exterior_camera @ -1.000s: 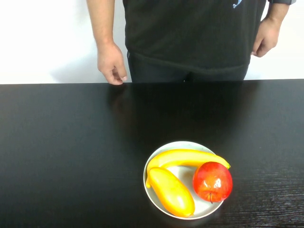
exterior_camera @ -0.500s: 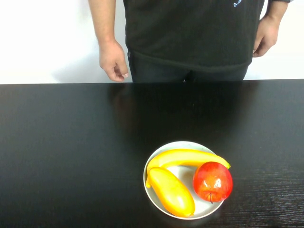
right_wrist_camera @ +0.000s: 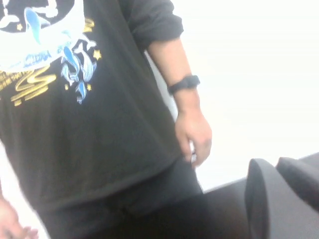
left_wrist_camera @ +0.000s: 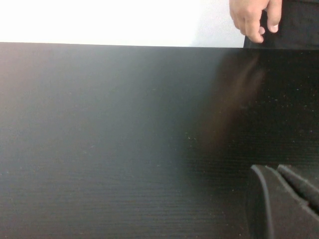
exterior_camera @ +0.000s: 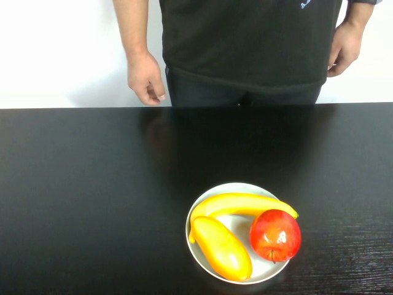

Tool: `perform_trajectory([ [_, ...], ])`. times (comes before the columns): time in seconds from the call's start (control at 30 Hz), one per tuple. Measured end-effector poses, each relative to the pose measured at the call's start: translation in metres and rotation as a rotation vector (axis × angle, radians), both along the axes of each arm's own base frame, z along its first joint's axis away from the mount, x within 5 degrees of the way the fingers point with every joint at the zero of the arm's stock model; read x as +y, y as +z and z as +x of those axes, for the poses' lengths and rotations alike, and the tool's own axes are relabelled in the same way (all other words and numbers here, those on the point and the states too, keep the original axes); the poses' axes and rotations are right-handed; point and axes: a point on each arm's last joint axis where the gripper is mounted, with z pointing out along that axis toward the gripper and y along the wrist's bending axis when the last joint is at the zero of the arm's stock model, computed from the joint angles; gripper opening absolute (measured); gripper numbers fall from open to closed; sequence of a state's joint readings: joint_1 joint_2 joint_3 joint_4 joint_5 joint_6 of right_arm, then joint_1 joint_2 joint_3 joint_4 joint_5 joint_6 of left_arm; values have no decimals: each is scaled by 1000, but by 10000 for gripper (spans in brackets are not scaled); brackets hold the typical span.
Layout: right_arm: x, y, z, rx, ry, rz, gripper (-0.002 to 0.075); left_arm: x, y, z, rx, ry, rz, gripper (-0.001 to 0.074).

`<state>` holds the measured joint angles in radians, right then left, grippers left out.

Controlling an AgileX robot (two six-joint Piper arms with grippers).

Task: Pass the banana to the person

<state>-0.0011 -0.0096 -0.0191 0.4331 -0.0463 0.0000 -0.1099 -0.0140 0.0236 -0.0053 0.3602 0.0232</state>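
Observation:
The banana (exterior_camera: 239, 203), long, curved and yellow, lies on the far side of a white plate (exterior_camera: 233, 185) near the table's front, right of centre. The person (exterior_camera: 245, 43) in a black shirt stands behind the table's far edge, hands hanging at their sides. Neither gripper shows in the high view. My left gripper (left_wrist_camera: 273, 168) is shut and empty, held well above bare black table, with the person's hand (left_wrist_camera: 251, 17) far beyond it. My right gripper (right_wrist_camera: 273, 162) is shut and empty, raised and facing the person's torso (right_wrist_camera: 99, 124).
On the same plate lie a plump yellow-orange oval fruit (exterior_camera: 222, 249) at the front left and a red apple (exterior_camera: 274, 235) at the right, touching the banana. The black table (exterior_camera: 92, 184) spans the whole view, and a white wall stands behind the person.
The person's hand on the view's left has lifted slightly off the table's far edge. The fruit and plate have not moved.

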Motion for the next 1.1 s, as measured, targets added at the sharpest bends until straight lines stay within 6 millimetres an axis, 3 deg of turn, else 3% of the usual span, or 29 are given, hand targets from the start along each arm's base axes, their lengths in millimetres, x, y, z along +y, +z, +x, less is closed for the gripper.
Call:
perform_trajectory([
  [0.2,9,34,8,208,96,-72,-6,0,0,0,0,0,0,-4],
  [0.37,15,57,30,547,187,-165,-6,0,0,0,0,0,0,-4],
  [0.47,17,63,52,748,262,-268,-6,0,0,0,0,0,0,-4],
  [0.5,17,51,38,690,240,-204,-7,0,0,0,0,0,0,-4],
  [0.73,27,55,93,1056,431,-363,-7,0,0,0,0,0,0,-4],
  [0.83,48,53,114,1106,559,-458,-7,0,0,0,0,0,0,-4],
  [0.97,95,55,139,1108,730,-667,0,0,0,0,0,0,0,-4],
  [1.1,149,55,161,1069,883,-931,106,0,0,0,0,0,0,-4],
])
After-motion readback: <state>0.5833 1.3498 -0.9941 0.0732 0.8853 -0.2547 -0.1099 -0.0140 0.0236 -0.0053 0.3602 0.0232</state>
